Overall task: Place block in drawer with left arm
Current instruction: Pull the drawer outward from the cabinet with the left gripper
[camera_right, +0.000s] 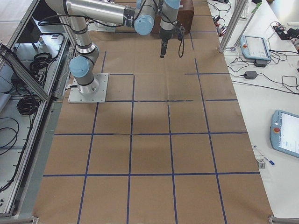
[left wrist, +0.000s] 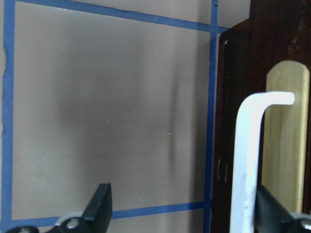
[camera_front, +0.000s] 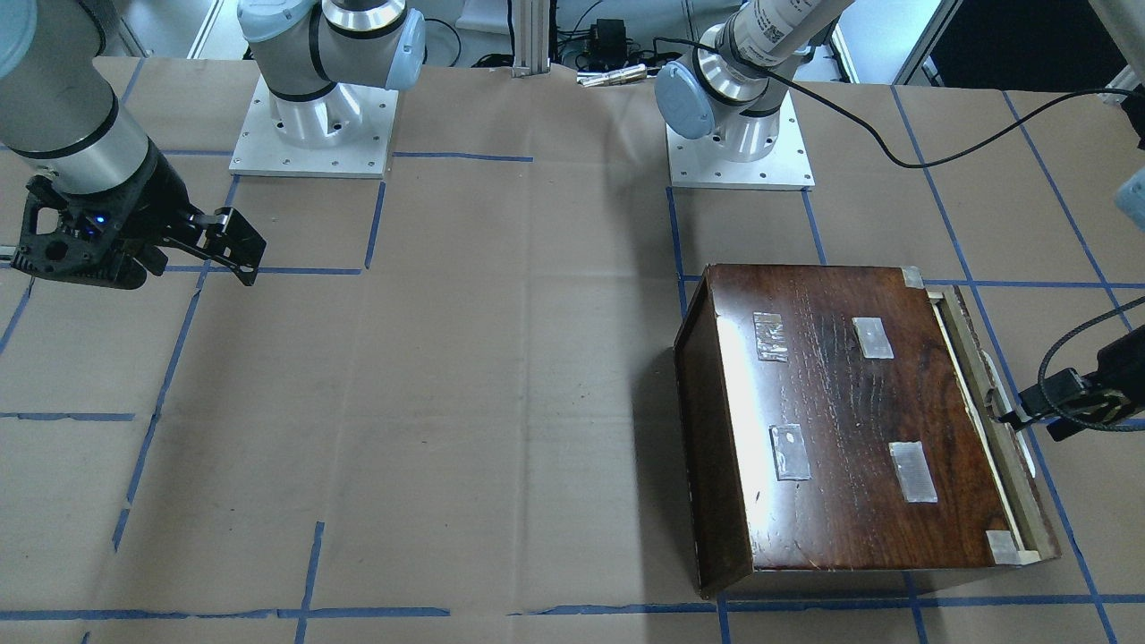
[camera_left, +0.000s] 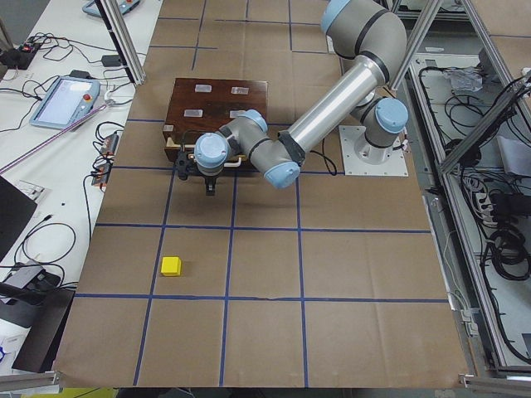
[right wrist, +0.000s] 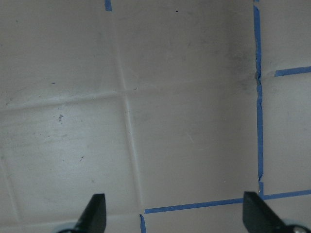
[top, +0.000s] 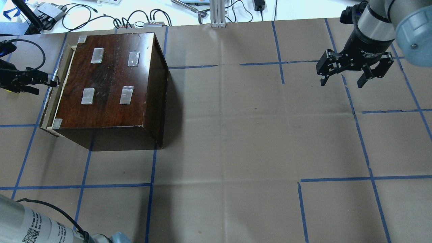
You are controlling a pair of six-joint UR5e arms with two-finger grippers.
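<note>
The yellow block [camera_left: 172, 265] lies on the paper-covered table, seen only in the exterior left view, well apart from the cabinet. The pale wood drawer [top: 51, 101] shows as a thin strip at the cabinet's front [camera_front: 984, 376]. My left gripper [top: 50, 82] is open at the drawer's front. In the left wrist view [left wrist: 182, 194] a white handle [left wrist: 245, 160] stands between its fingers, close to the right finger [left wrist: 272, 211], beside the pale notch [left wrist: 286, 141]. My right gripper [top: 341, 79] is open and empty above the table, far from the cabinet.
The dark glossy cabinet [top: 111, 74] with tape patches stands at the table's left end in the overhead view. Blue tape lines grid the brown paper. Cables and a tablet lie beyond the far edge [top: 141, 20]. A loose black cable [camera_front: 894, 152] trails from the left arm.
</note>
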